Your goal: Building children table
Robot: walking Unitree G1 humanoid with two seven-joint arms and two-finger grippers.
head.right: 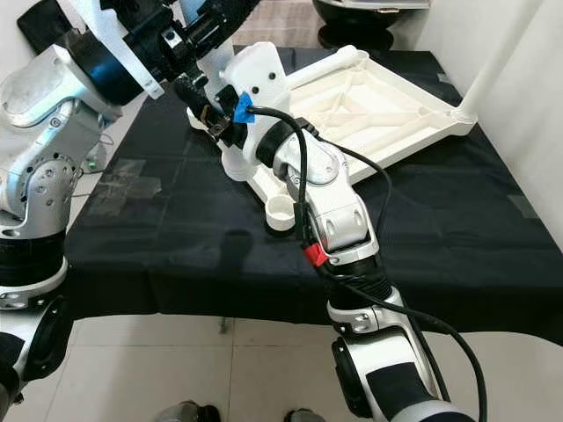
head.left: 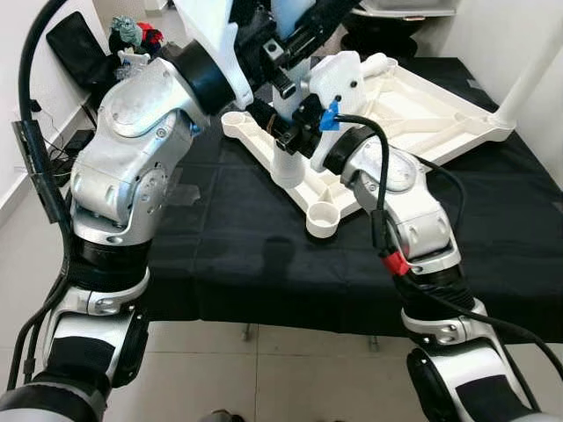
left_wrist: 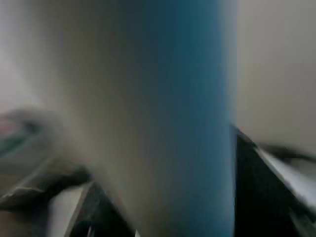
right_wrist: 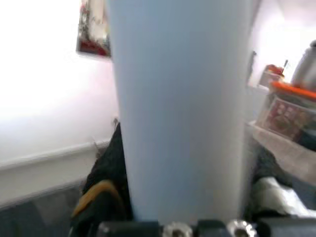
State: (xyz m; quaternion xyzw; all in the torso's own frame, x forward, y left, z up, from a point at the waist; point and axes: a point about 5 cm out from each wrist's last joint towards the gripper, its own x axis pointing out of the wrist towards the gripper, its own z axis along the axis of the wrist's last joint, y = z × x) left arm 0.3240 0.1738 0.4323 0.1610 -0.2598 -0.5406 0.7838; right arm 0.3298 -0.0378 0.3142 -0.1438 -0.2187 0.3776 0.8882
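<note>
Landmark: the upturned white table top [head.left: 413,105], lying underside-up on the black-covered surface [head.left: 237,255].

Nearest me, at the corner of the table top closest to my body, an empty round leg socket [head.left: 322,219] sits at the frame's end, open side up. Bare black cloth lies between it and the surface's front edge.

One socket farther along the same edge, a white table leg [head.left: 288,163] is held up in the air, in no socket. My right claw [head.left: 286,132] is at this leg well above the table top, black fingers on either side of it. The right wrist view has the leg [right_wrist: 180,108] close up between the fingers, so I log the right claw as closed on the leg.

Above that, my left claw [head.left: 295,40] sits higher on the same leg. The left wrist view is blurred, with a pale column [left_wrist: 168,118] across it; its opening I cannot tell.

Beyond the table top, at its far corner, another white leg [head.left: 532,75] stands upright.
</note>
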